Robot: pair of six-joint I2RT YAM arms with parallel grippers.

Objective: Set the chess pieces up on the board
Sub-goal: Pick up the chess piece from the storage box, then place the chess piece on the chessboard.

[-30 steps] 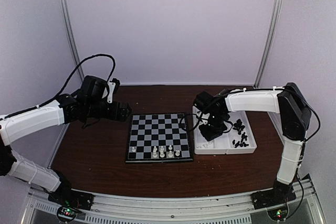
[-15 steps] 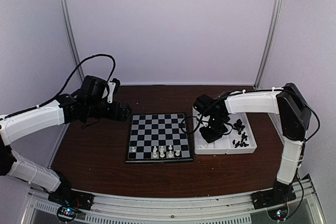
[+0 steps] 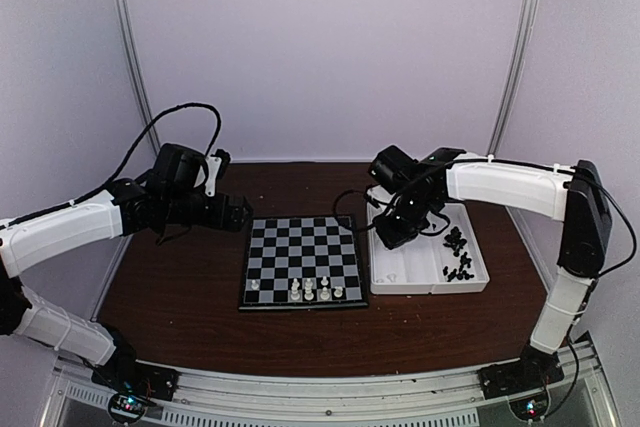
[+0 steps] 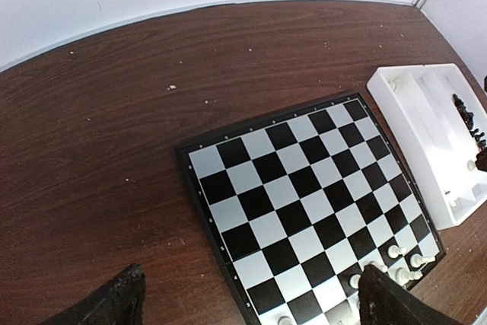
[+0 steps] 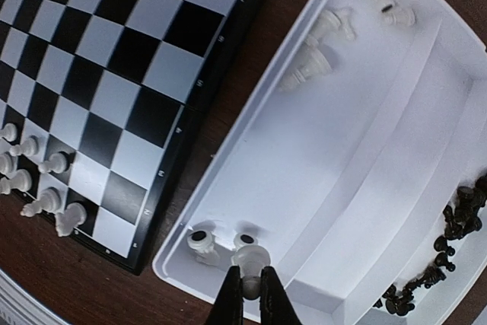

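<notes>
Right gripper (image 5: 251, 283), jaws closed on a round-headed white chess piece (image 5: 251, 258) over the left compartment of the white tray (image 5: 365, 188); whether the piece is clear of the floor cannot be told. Two more white pieces (image 5: 202, 241) lie just beside it, and others (image 5: 319, 43) lie at the far end of that compartment. Black pieces (image 3: 458, 255) are heaped in the compartment at 3 o'clock. The tray sits at 3 o'clock of the chessboard (image 3: 290, 242), close beside it on the brown table (image 3: 180, 287). Several white pieces on the board (image 3: 310, 290) stand upright along its 6 o'clock edge. Left gripper (image 4: 251, 283), fingers spread wide and holding nothing, hovers at 10 o'clock of the board.
</notes>
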